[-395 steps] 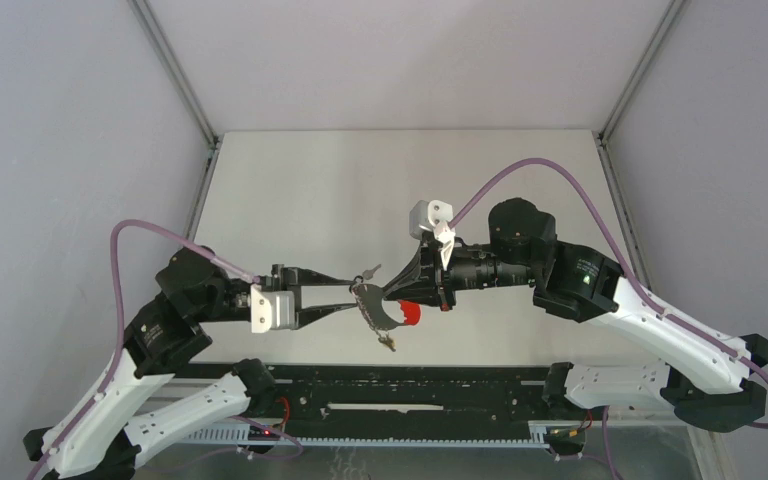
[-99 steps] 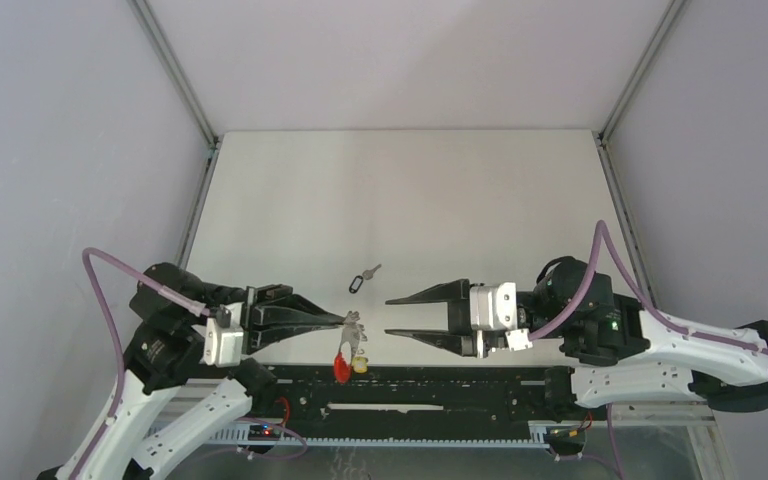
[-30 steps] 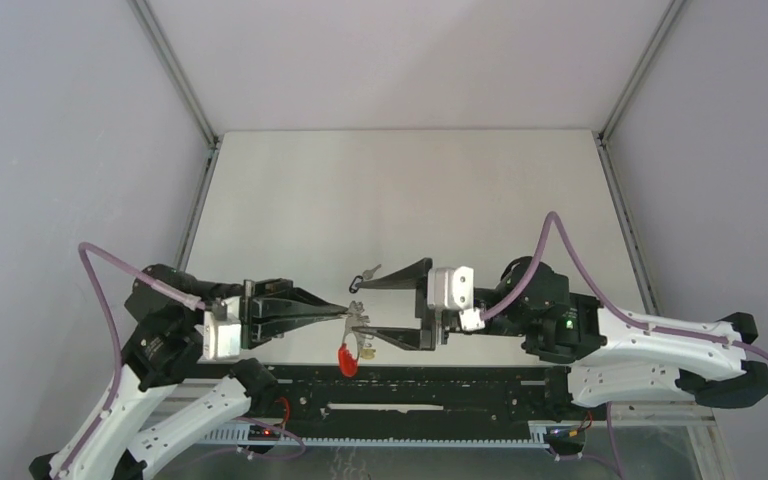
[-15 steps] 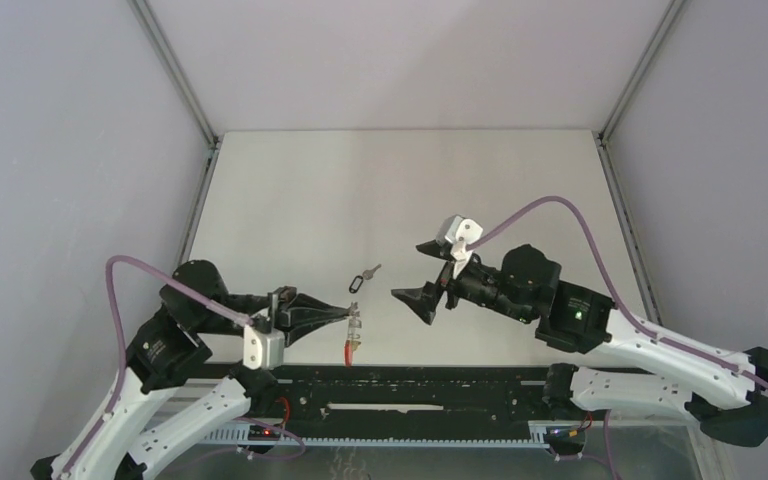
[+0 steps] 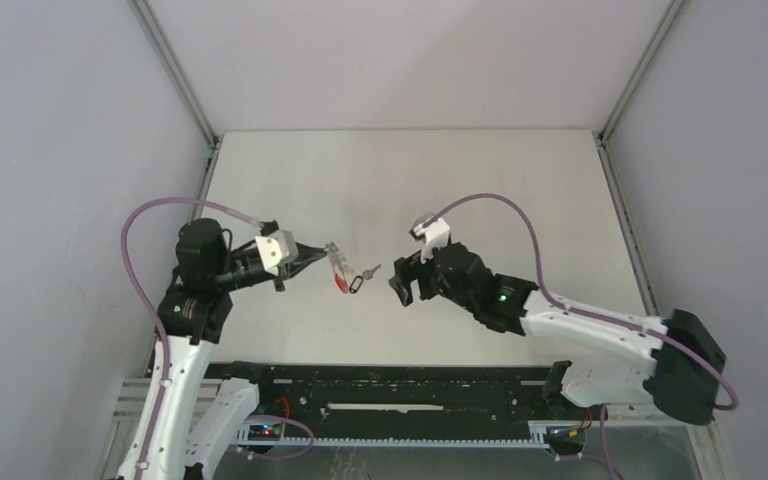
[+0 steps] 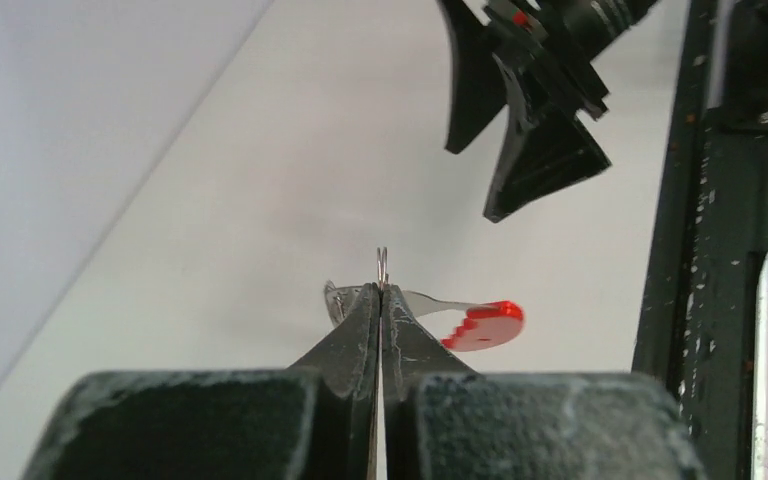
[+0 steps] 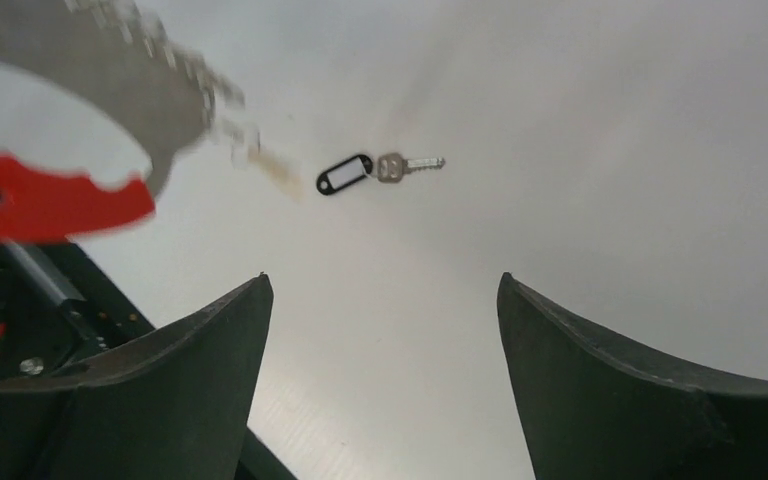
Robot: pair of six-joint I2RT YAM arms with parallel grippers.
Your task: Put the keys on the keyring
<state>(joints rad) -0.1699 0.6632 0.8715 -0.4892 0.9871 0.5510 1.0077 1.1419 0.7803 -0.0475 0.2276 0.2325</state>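
My left gripper [image 5: 320, 252] is shut on a silver wire ring [image 6: 382, 266] of the keyring [image 5: 337, 268], holding it above the table. The keyring's red band [image 6: 484, 324] hangs to the right of the left gripper [image 6: 381, 291]. A key with a black tag [image 5: 360, 277] lies flat on the table just right of the keyring. My right gripper [image 5: 403, 281] hovers open beside that key, nothing between its fingers. In the right wrist view the black-tagged key [image 7: 347, 175] lies ahead of the right gripper [image 7: 383, 280], with the keyring [image 7: 45, 205] blurred at upper left. A yellowish blur [image 7: 274, 166] trails from its rings.
The black base rail [image 5: 410, 385] runs along the table's near edge, also showing as the black base rail [image 6: 720, 250] at the right of the left wrist view. Grey walls with metal posts [image 5: 175, 70] enclose the table on three sides.
The left arm has carried the keyring away from the near rail, next to the black-tagged key. The right gripper has swung left toward that key, still open.
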